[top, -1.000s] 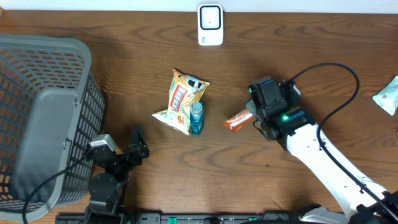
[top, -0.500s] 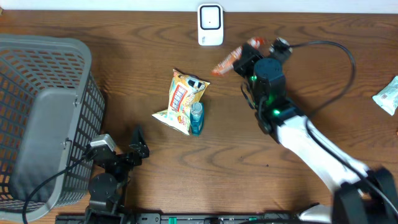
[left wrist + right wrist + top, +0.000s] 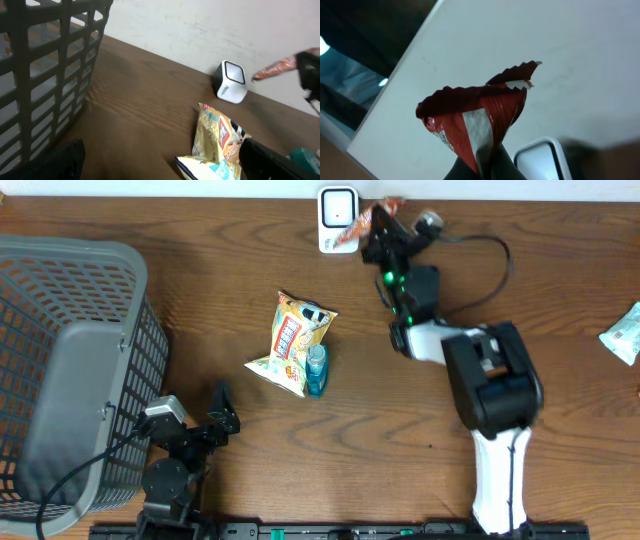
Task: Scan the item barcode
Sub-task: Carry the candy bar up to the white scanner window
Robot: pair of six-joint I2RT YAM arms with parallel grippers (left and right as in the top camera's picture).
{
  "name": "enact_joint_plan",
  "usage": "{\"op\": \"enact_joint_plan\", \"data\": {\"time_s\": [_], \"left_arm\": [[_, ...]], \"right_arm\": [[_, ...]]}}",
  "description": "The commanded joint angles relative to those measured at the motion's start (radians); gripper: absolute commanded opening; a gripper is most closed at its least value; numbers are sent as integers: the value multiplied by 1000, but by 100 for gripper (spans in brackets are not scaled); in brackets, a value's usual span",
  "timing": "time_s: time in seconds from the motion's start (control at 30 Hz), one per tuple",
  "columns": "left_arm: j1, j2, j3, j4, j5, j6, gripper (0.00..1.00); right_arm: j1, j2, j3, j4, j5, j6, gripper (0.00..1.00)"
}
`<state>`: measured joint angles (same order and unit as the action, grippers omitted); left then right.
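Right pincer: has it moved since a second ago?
Yes. The right pincer, shut on the red packet, went from mid-table to the white scanner at the far edge.

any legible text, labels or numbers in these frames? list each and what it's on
No text can be read in any view.
chip bag: red label with print, too blurred to read.
wrapper: small white print near the lower fold, too small to read.
packet: print too blurred to read.
scanner: no marking visible.

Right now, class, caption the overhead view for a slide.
Right hand holds a red packet beside the white scanner; left hand rests open.
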<state>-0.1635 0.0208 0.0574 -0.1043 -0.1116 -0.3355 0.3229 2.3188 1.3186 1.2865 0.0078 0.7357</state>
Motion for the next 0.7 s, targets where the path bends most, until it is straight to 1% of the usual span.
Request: {"op": "enact_joint_plan", "data": {"time_s": [0.0,0.1,0.2,0.37,0.53,0.67], "left_arm": [[4,-3,-23,-21,-13,13,98],[4,-3,-23,-21,-13,12,98],[4,-3,-23,-21,-13,13,98],[4,-3,-23,-21,-13,13,98],[4,-3,-23,-21,-13,13,98],[4,-3,-23,-21,-13,13,98]], "right_arm": [[-5,98,198,16,-68,-35,1],[-6,174,348,6,-140,-35,1],[-10,241,474,-43,-161,-40,1],[-35,345,637,-154,-256,-123,1],[-48,392,709,-161,-329,-135,1],[-51,383,737,-161,-438,-260,1]]}}
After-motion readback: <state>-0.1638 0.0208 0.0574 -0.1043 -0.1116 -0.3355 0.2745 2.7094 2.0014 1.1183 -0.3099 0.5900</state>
